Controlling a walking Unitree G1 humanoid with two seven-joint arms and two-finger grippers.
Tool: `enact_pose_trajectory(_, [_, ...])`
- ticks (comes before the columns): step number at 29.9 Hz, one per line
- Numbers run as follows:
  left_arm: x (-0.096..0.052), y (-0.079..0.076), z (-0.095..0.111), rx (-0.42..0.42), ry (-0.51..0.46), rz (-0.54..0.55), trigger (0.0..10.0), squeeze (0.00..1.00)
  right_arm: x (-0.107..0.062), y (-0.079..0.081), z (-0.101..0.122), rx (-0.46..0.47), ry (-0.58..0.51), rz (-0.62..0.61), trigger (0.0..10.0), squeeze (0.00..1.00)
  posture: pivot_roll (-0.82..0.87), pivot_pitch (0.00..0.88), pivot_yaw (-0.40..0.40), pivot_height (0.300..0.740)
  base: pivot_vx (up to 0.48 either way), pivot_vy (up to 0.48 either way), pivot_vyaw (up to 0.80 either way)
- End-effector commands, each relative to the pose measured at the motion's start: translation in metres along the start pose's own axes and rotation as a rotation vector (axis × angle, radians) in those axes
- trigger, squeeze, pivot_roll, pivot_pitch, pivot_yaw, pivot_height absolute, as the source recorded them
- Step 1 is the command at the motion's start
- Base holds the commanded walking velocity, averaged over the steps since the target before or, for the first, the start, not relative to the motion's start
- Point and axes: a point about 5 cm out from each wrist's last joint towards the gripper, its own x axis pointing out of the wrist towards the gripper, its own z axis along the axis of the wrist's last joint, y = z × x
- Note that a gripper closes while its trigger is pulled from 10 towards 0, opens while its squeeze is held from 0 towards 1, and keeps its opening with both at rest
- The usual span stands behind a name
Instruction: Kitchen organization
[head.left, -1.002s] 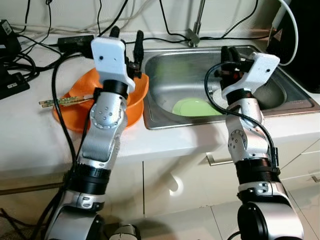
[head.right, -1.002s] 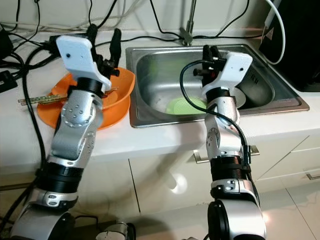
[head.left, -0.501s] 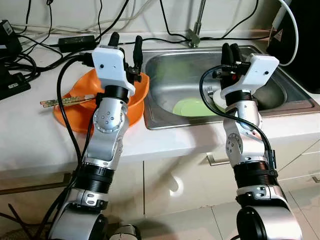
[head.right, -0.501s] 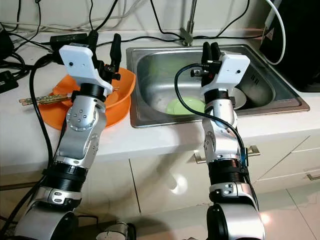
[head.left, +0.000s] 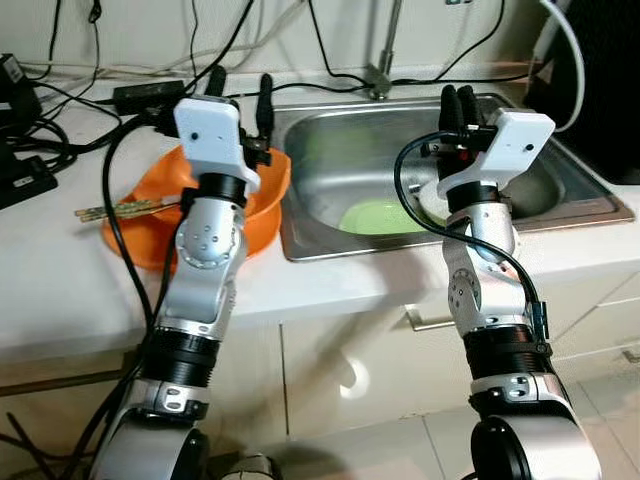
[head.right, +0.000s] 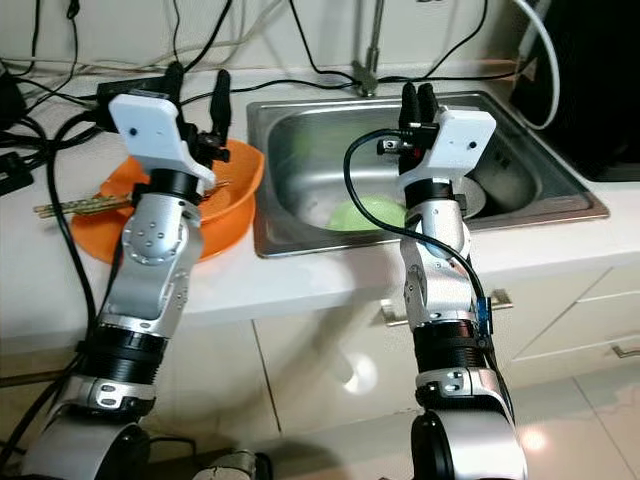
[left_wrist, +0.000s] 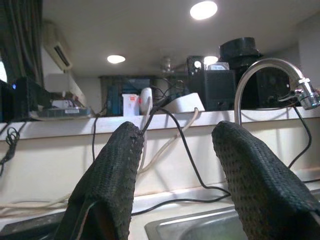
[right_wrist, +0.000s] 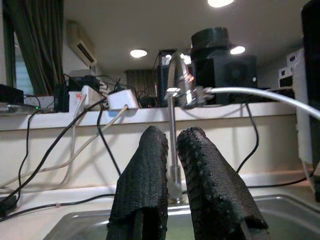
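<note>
Both grippers are raised in front of the robot, with the fingers pointing up and toward the back wall. The left gripper (head.left: 238, 92) stands over the back rim of an orange bowl (head.left: 262, 205), and its two black fingers are wide apart with nothing between them. The right gripper (head.left: 458, 106) is above the steel sink (head.left: 340, 150), and its fingers are almost together, with only a thin gap, and they hold nothing.

The orange bowl rests on an orange plate (head.left: 128, 243) on the white worktop (head.left: 60, 290), just beside the left edge of the sink. A pair of chopsticks (head.left: 112, 209) lies across the plate and points to the left end of the worktop. Inside the sink, near its front wall, lies a light green plate (head.left: 375, 216), and a white dish (head.left: 432, 203) lies just beside it, partly hidden by the right arm. The tap (head.left: 381, 72) stands at the back edge of the sink. Several black cables (head.left: 60, 80) lie along the back of the worktop.
</note>
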Motion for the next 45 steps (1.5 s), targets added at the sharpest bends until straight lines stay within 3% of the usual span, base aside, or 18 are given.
enact_pose_trajectory(1, [-0.001,-0.005,0.0,0.007,-0.002,-0.017,10.0,0.0,0.0,-0.004,0.005,-0.014,-0.025,-0.012,10.0,0.0,0.04,0.0,0.016,0.74,0.0,-0.48,0.64])
enact_pose_trajectory(13, [0.003,0.0,0.007,0.033,-0.023,0.003,10.0,0.0,-0.001,-0.004,0.003,-0.019,-0.006,-0.002,10.0,0.0,0.04,0.0,0.009,0.74,0.0,-0.472,0.05])
enact_pose_trajectory(21, [-0.002,0.003,0.007,0.051,-0.015,-0.003,10.0,0.0,-0.003,-0.004,0.0,-0.023,0.012,0.01,10.0,0.0,0.06,0.0,-0.004,0.74,0.0,0.0,0.52])
enact_pose_trajectory(28, [-0.02,0.004,-0.008,0.051,0.052,0.004,10.0,0.0,-0.003,-0.002,-0.002,-0.015,0.031,0.028,10.0,0.0,0.07,0.0,-0.017,0.74,0.0,0.0,0.71])
enact_pose_trajectory(45, [-0.03,0.006,-0.019,0.043,0.112,0.02,10.0,0.0,-0.011,0.001,-0.013,0.003,0.095,0.055,10.0,0.0,0.07,0.007,-0.024,0.74,0.0,0.0,0.0])
